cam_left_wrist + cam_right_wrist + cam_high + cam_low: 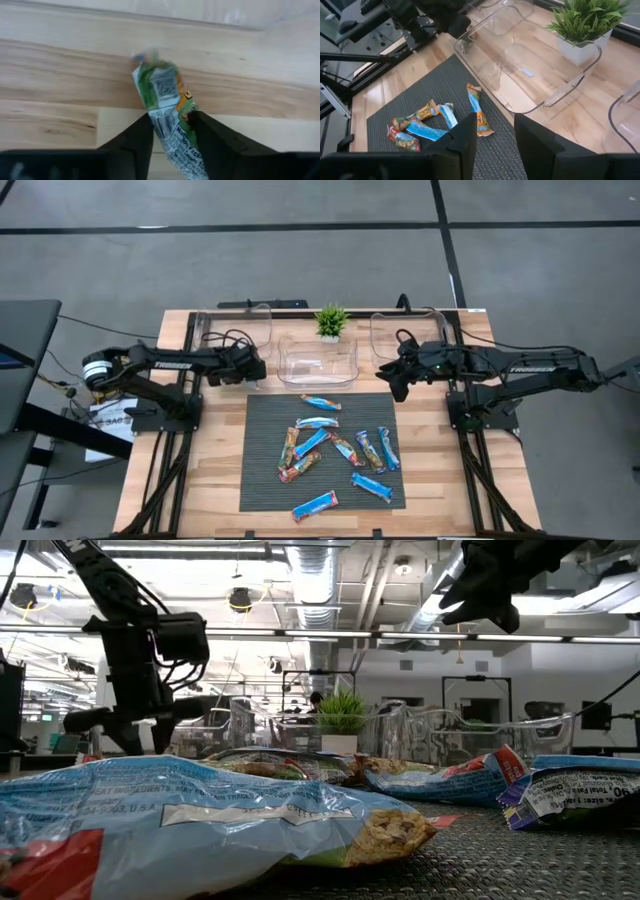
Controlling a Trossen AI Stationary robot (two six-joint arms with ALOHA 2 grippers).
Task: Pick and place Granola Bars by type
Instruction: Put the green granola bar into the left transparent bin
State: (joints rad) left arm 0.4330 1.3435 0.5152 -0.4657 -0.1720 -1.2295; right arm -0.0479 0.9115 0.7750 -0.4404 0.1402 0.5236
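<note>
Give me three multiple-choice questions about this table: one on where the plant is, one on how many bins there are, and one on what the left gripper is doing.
1. Where does the potted plant stand?
A. On the dark mat
B. Just behind the middle bin
C. Inside the left bin

2. How many clear bins are on the table?
A. One
B. Five
C. Three

3. What is between the fingers of the left gripper?
A. A green-wrapped bar
B. Nothing
C. The plant

Answers:
1 B: the high view shows it on the wood at the far side of that bin.
2 C: one sits at each side and one in the middle.
3 A: the left wrist view shows the bar pinched between both fingers.
</note>
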